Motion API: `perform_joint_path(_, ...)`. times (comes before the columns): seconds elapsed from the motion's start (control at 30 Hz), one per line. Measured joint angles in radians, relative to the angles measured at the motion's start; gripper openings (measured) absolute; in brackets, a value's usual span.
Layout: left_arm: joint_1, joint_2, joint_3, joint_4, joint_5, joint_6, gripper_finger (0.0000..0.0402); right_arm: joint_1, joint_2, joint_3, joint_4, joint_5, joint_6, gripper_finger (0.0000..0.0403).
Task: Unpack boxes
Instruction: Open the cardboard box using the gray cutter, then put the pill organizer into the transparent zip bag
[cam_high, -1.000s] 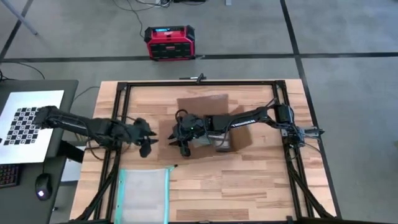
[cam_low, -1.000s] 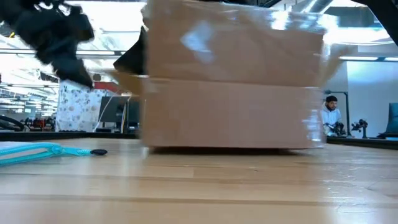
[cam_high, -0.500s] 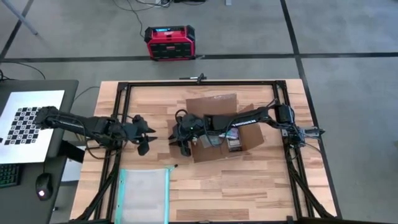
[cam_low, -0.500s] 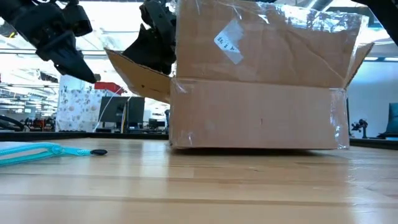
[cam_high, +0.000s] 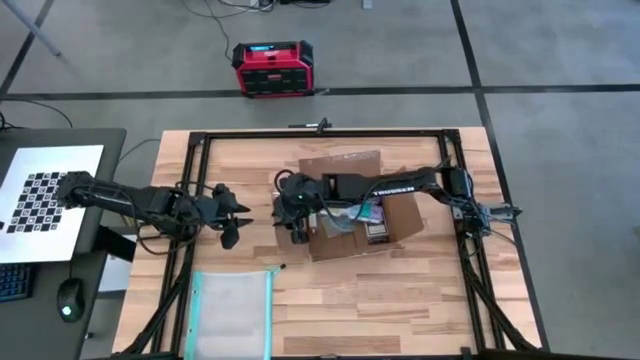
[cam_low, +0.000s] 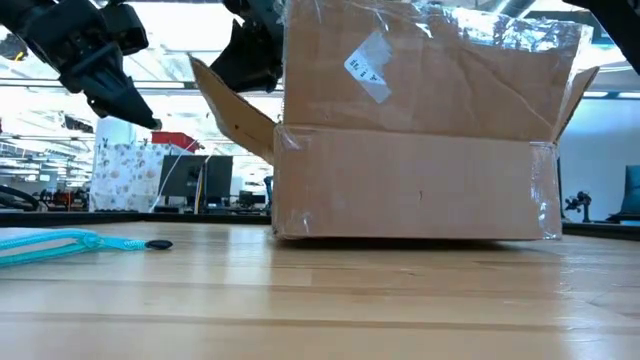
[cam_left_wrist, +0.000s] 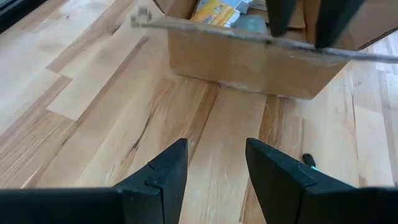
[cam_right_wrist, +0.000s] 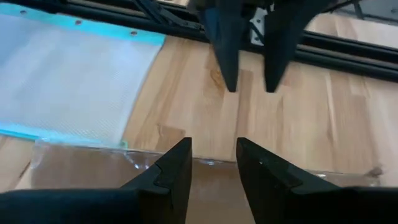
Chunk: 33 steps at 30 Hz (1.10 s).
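- The box (cam_high: 355, 205) is sitting on the counter (cam_high: 400, 290) near the middle, somewhat toward the far edge and the right side. Its flaps are standing open, and clear tape is clinging to the upper flaps in the low view.
- Contents (cam_high: 372, 218) are showing inside the open box from above: coloured packaged items, none of them identifiable. Nothing from the box appears to be lying out on the counter.
- The right hand (cam_high: 293, 208) is hovering at the box's left flap (cam_low: 232, 115), which is leaning outward. Its fingers (cam_right_wrist: 171, 171) are parted, with the flap's edge lying between or just under them; whether they are gripping it cannot be told.
- The left hand (cam_high: 235, 212) is waiting clear of the box, toward the left edge, fingers (cam_left_wrist: 158, 180) spread and holding nothing.
- Judgement: opening looks done or nearly done; removal of contents appears not yet begun, so most of the task is remaining.
- A teal-edged clear pouch (cam_high: 232, 312) is lying at the near edge, left of centre, apart from the box.
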<state>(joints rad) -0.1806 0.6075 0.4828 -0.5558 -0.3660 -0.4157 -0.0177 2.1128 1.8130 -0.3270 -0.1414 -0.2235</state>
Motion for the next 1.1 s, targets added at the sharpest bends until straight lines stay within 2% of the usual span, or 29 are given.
perform_joint_path(0.17,0.000,0.000,0.063,-0.005,0.000,-0.023,0.0146,-0.003,0.000,0.091,-0.248,0.027,-0.099,0.0118)
perform_joint_path(0.4,0.004,0.001,0.136,-0.037,-0.014,-0.015,0.0146,-0.020,0.000,0.276,-0.708,0.152,-0.176,0.0118)
perform_joint_path(0.57,0.012,0.015,0.137,0.001,-0.015,-0.101,0.0146,-0.058,-0.001,0.379,-0.979,0.155,-0.088,0.0118)
perform_joint_path(0.67,0.046,0.072,0.137,0.080,0.050,-0.118,0.0146,-0.097,-0.002,0.385,-1.145,0.154,-0.001,0.0118)
perform_joint_path(0.77,0.078,0.163,0.137,0.153,0.128,-0.078,0.0146,-0.141,0.000,0.371,-1.202,0.167,0.133,0.0118)
perform_joint_path(0.87,0.097,0.231,0.150,0.126,0.175,-0.048,0.0146,-0.167,0.000,0.370,-1.230,0.193,0.195,0.0118)
perform_joint_path(1.0,0.098,0.283,0.172,0.032,0.179,-0.038,0.0146,-0.170,0.000,0.370,-1.245,0.211,0.223,0.0118)
perform_joint_path(1.1,0.098,0.282,0.178,0.024,0.149,-0.031,0.0146,-0.170,0.000,0.370,-1.240,0.215,0.200,0.0118)
